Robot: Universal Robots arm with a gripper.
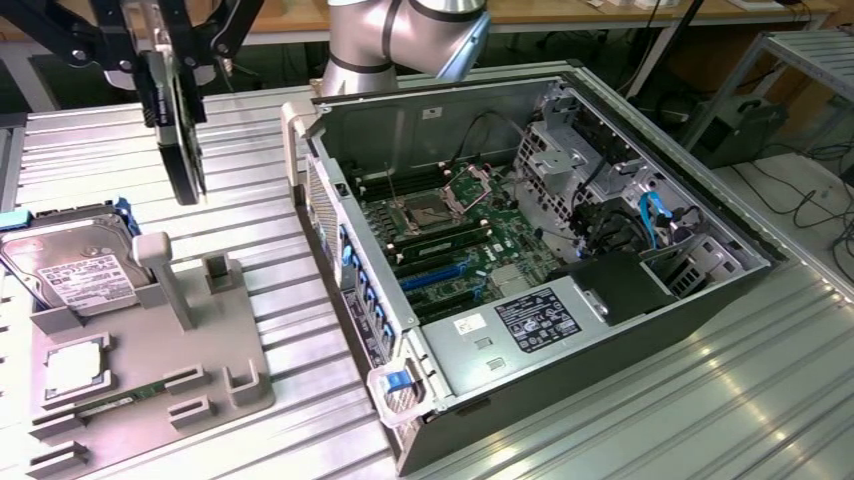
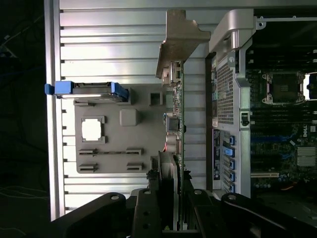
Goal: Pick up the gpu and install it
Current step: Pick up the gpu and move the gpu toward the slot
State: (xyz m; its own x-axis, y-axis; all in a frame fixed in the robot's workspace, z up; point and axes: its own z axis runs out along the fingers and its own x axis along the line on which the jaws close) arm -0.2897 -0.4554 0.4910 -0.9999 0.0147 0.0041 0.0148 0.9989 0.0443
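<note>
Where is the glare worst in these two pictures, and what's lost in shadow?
Exterior view: glare streaks the table beside the computer case. Wrist view: slats and the processor wash out white; the gripper clamping the gpu is nearly black.

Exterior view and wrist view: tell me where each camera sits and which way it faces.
Exterior view: raised off the arm, looking down at the open computer case and grey tray; the arm and the claw show, holding the graphics card in the air.
Wrist view: on the wrist, looking down past the claw along the edge-on graphics card to tray and computer case.
Both show claw, graphics card, tray and computer case.
</note>
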